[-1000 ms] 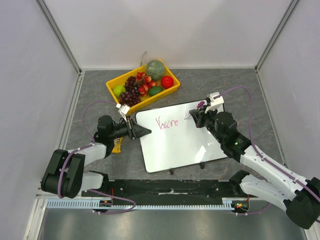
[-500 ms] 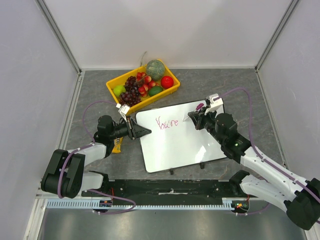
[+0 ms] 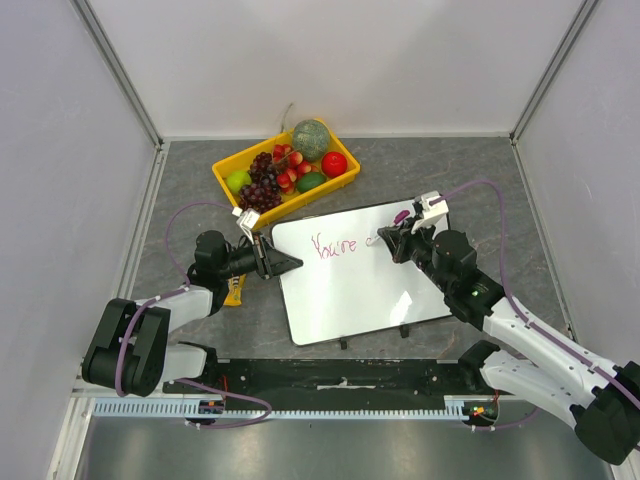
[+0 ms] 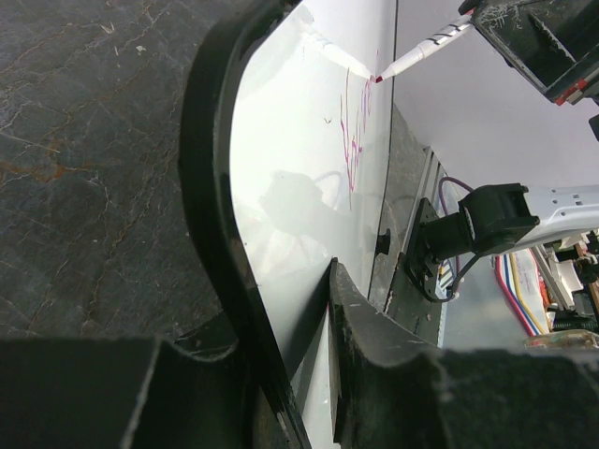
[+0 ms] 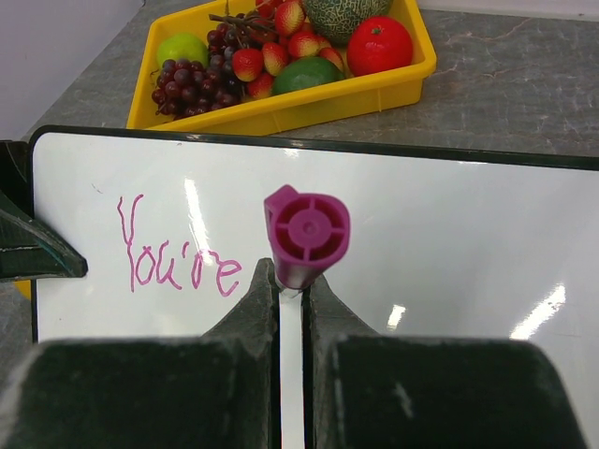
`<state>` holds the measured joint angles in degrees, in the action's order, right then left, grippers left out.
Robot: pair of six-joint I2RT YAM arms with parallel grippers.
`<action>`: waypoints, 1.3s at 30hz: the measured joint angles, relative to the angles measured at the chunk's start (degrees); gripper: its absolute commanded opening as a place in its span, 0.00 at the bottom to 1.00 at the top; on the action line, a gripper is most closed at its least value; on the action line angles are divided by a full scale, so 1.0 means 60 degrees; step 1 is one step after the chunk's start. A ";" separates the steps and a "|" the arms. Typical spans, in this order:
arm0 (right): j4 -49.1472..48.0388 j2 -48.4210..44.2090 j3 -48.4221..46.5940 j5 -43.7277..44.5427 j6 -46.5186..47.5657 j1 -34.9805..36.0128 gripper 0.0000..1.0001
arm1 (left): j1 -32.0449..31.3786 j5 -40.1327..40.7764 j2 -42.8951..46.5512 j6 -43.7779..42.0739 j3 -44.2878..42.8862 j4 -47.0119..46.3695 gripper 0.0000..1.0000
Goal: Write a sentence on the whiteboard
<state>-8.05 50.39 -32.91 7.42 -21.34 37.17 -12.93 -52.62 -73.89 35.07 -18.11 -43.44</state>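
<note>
Top external view: whiteboard [image 3: 355, 285] propped at a slant at mid-worktop, toward the near edge, with "You're" [image 3: 333, 246] in pink along its far side. Clamps the board's left edge in the left gripper [image 3: 284, 264], seemingly to stop it sliding under pen pressure. Pinches the marker [image 5: 307, 234] in the right gripper [image 3: 393, 238], tip at or just above the board past the last letter, placed for the next word. Toward the far edge, a yellow fruit tray [image 5: 281, 117], apart from the board.

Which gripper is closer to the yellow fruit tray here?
Left. The left gripper clamps the whiteboard's left edge just in front of the yellow tray's near corner. The right gripper, holding the marker over the board, sits farther off to the tray's right.
</note>
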 measured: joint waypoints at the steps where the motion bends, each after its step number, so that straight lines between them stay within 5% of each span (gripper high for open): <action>1: 0.0000 0.0000 0.0000 0.0018 -0.0007 0.0000 0.00 | 0.0000 0.0000 0.0000 0.0000 0.0000 0.0004 0.02; 39: -0.0018 0.0291 -0.0299 0.0729 -0.0095 0.0004 0.00 | 0.0000 0.0004 -0.0018 0.0004 0.0000 0.0007 0.02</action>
<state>-8.16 52.14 -34.70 11.79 -21.91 37.19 -12.93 -52.60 -74.00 35.09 -18.11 -43.40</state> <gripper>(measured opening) 0.063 0.306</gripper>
